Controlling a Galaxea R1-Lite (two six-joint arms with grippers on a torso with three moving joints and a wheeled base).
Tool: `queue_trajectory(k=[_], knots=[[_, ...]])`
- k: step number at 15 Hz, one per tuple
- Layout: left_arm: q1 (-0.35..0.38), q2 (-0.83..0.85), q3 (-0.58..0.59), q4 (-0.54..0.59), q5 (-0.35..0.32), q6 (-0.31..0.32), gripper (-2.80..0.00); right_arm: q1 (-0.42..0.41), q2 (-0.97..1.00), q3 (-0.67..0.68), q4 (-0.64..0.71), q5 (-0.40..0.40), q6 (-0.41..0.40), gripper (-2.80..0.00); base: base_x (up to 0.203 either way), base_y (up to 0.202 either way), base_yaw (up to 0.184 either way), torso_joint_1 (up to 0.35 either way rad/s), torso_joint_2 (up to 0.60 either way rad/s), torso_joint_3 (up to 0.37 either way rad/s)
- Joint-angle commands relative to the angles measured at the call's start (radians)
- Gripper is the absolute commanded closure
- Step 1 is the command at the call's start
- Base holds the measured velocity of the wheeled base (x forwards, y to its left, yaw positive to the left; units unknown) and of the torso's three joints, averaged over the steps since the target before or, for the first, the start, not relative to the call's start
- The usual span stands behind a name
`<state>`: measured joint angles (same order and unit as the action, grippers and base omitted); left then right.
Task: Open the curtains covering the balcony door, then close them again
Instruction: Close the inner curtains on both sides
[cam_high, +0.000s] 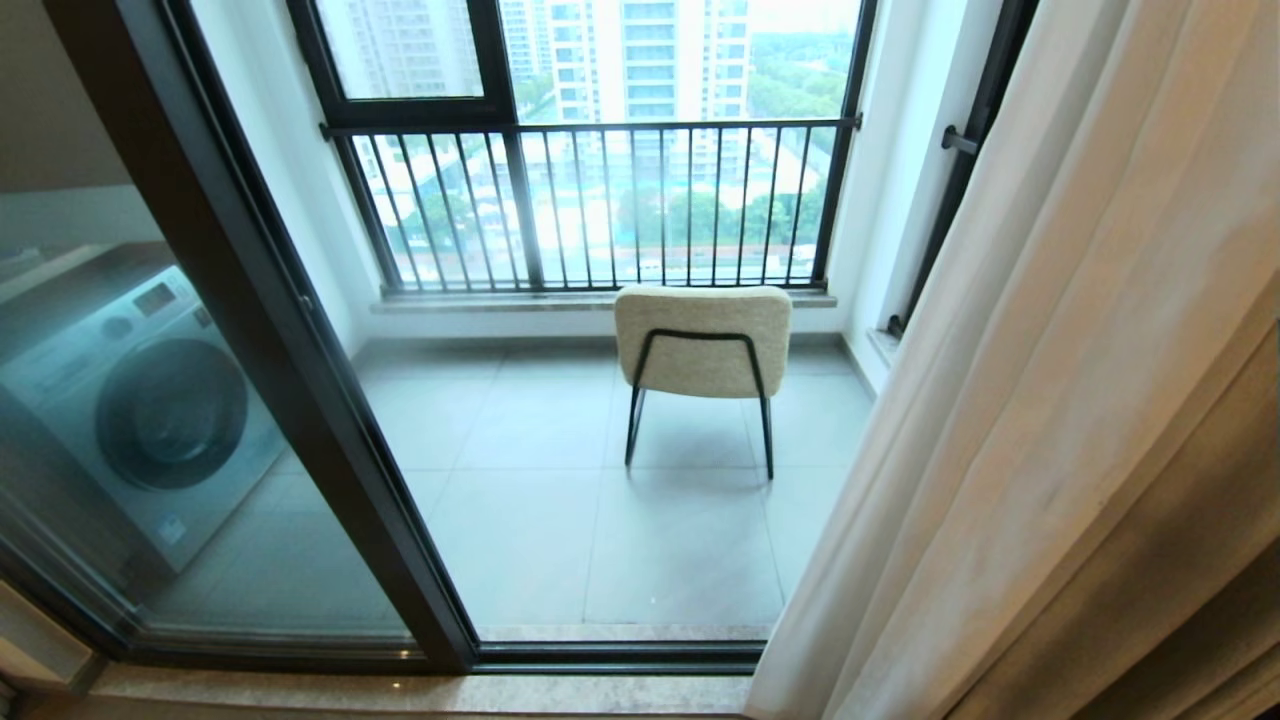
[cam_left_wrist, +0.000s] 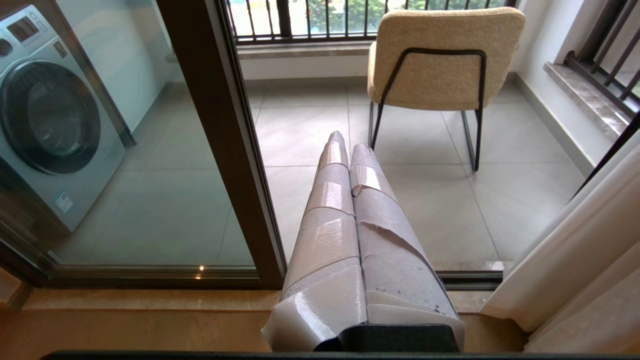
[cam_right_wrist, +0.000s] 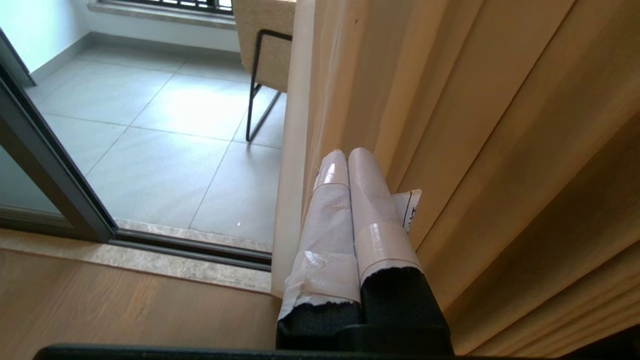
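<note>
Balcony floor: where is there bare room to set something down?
Bare tiles lie between the door frame and the curtains, in front of the chair. More run left of the chair toward the washing machine. It is tight between chair and railing.

Grey tiled balcony floor seen through open doorway. Cream chair on thin black legs stood directly on tiles, back turned to camera, near railing side. Washing machine stood on same tiles at left, seen through glass. Stone threshold strip laid along near edge, dark door track set just beyond it. Wooden indoor floor seen on near side of threshold. Curtains hung down to floor at right.
</note>
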<state>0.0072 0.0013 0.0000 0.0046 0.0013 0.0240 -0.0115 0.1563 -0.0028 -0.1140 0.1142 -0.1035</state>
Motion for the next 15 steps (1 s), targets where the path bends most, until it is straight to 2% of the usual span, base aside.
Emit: queue_trajectory(k=[1,6,10,15], knots=[[0.0,0.0,0.0,0.0,0.0,-0.001,0.0,0.002,-0.054,0.003,0.007,-0.011,0.002,0.0,0.0,0.0,0.0,0.0,0.0,0.0],[0.0,0.0,0.0,0.0,0.0,-0.001,0.0,0.004,-0.082,-0.002,0.027,-0.037,-0.002,0.0,0.0,0.0,0.0,0.0,0.0,0.0],[0.0,0.0,0.0,0.0,0.0,0.001,0.0,0.003,0.02,-0.06,-0.012,-0.029,-0.003,0.0,0.0,0.0,0.0,0.0,0.0,0.0],[0.0,0.0,0.0,0.0,0.0,-0.001,0.0,-0.006,0.246,-0.236,-0.13,0.087,0.0,0.0,0.0,0.0,0.0,0.0,0.0,0.0]])
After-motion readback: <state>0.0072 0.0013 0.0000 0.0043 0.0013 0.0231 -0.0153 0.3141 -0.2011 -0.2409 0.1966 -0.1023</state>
